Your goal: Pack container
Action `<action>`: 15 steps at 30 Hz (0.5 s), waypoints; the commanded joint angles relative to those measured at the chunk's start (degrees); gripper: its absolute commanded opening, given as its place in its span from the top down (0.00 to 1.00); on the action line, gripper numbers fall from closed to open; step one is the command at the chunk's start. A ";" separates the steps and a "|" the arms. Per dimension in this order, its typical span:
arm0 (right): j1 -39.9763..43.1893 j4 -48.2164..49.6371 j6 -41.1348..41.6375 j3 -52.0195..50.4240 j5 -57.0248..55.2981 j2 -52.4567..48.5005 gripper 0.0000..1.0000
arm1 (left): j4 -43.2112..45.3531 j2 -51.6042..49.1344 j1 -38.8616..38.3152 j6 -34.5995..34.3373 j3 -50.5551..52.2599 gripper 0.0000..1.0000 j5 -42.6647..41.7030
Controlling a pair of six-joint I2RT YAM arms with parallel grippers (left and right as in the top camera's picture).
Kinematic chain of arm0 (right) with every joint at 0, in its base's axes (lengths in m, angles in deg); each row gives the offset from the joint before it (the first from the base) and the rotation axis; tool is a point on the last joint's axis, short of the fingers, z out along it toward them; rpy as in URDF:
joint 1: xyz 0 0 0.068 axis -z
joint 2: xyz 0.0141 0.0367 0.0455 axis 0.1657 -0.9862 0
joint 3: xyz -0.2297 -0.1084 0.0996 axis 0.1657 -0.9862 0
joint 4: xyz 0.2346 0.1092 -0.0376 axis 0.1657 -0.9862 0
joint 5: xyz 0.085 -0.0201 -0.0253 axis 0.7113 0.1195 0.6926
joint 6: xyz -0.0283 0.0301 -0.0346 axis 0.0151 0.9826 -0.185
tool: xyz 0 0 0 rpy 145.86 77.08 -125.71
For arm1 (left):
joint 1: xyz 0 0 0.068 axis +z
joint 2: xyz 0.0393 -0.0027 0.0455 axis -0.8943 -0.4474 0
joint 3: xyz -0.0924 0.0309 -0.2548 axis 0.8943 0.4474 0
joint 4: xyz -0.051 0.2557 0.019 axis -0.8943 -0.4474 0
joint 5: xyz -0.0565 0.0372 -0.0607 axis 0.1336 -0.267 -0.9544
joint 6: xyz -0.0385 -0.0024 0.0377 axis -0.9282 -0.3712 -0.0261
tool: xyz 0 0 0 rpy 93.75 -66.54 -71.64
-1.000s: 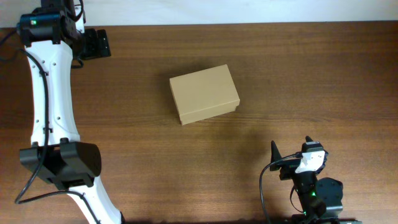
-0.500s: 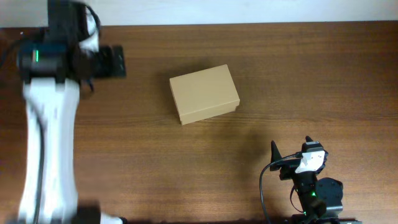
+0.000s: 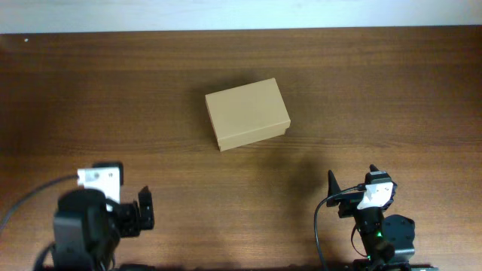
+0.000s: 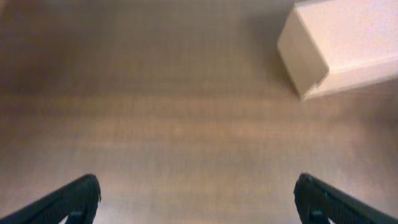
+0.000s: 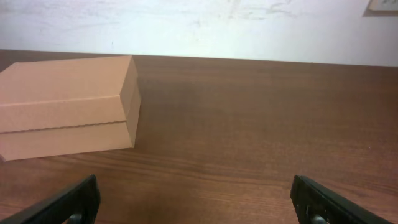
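At the near edge of the table (image 3: 392,90), the left gripper (image 4: 197,186) moves high over bare wood. Its two dark fingertips (image 4: 84,193) show only at the bottom corners of the left wrist view, so its jaws stand wide apart with nothing between them. The right gripper (image 5: 194,190) is at the opposite near corner, and its fingertips (image 5: 308,196) are likewise spread to the edges of its own view: jaws apart, holding nothing. Neither gripper touches the container.

Farther out, about mid-table and slightly left of centre in the overhead view, lies the container (image 3: 247,113), a plain tan cardboard box. It rests flat on the wood and is turned a little askew to the table's edges. It is well apart from both arms. Its flap lid is down and closed, and the right wrist view shows the lid's edge as a seam running along the side wall. With the lid shut, whatever is inside cannot be seen.

Beyond the table's far edge, a white wall (image 5: 249,25) rises.
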 commanded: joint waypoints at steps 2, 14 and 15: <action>0.39 0.11 -0.37 -0.46 0.15 0.72 0.01 | 8.33 8.15 -0.07 -0.13 7.91 0.00 1.01; 0.39 0.11 -0.37 -0.46 0.15 0.70 0.01 | 48.02 14.49 -0.07 -0.13 22.03 0.01 1.03; 0.39 0.13 -0.37 -0.46 0.15 0.70 0.01 | 51.80 15.04 -0.07 -0.13 24.37 0.00 1.03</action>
